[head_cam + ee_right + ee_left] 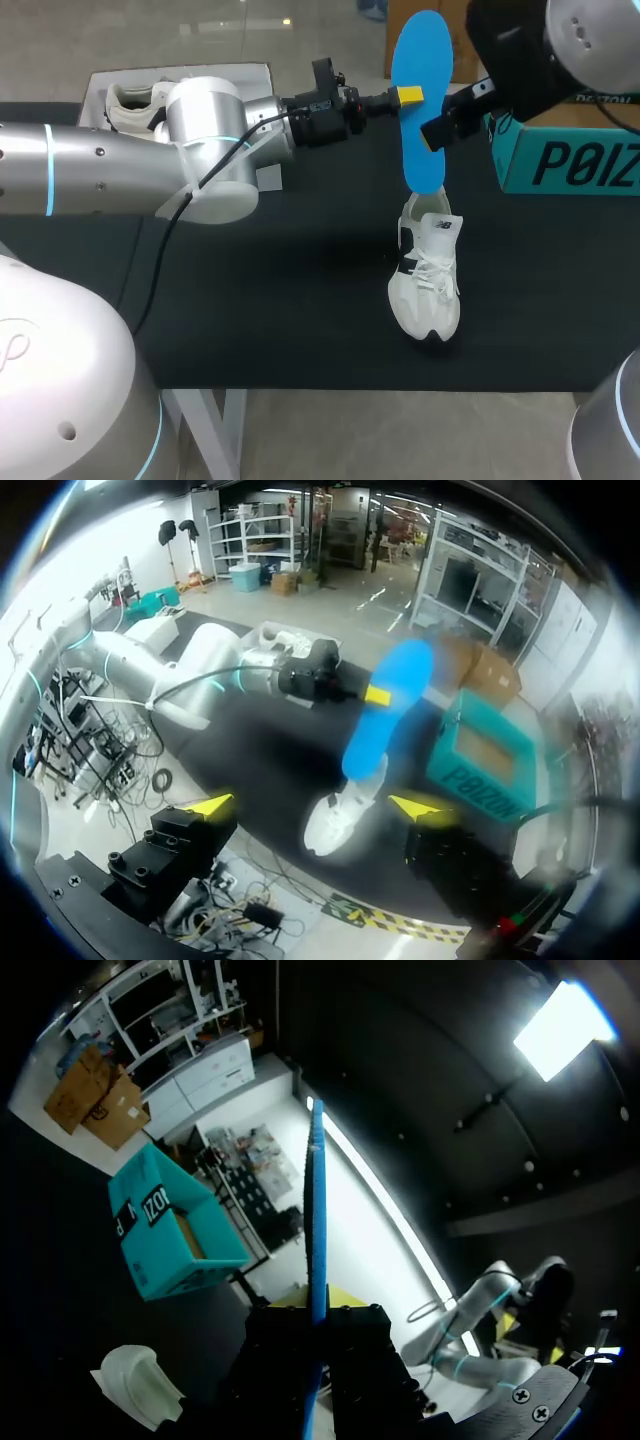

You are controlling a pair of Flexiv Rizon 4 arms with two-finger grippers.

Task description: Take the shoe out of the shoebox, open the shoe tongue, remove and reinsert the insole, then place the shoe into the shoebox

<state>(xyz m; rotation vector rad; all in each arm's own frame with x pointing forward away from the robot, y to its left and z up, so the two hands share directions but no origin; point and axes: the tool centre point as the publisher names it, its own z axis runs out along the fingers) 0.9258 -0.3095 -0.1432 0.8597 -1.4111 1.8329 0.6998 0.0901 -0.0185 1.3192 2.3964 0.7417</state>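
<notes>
Where the shoe [425, 285] stands: on the black table [250, 300], upright on its sole, toe toward the near edge, heel toward the far side.
Shoe, make-up: white with dark side trim, laces threaded and lying over the tongue.
Insole [420, 100]: blue, out of the shoe, held on end in the air over the shoe's heel end. Its lower end comes down to the shoe's opening, but contact cannot be told.
Left gripper [405, 97]: closed on the insole, pinching it in its upper half, one yellow tip against the blue face. From its own wrist camera the insole shows edge-on, running out from between the fingers.
Left arm [120, 165]: enters from the left and lies stretched across the far part of the table.
Right gripper [315, 805]: fingers spread wide, nothing in them. It is raised well above the table, with shoe and insole some way ahead of it.
Teal box [565, 155]: on the table's far right, top open, well apart from the shoe.
White box [180, 85]: at the far left corner behind the left arm, with something white and shoe-like inside.
</notes>
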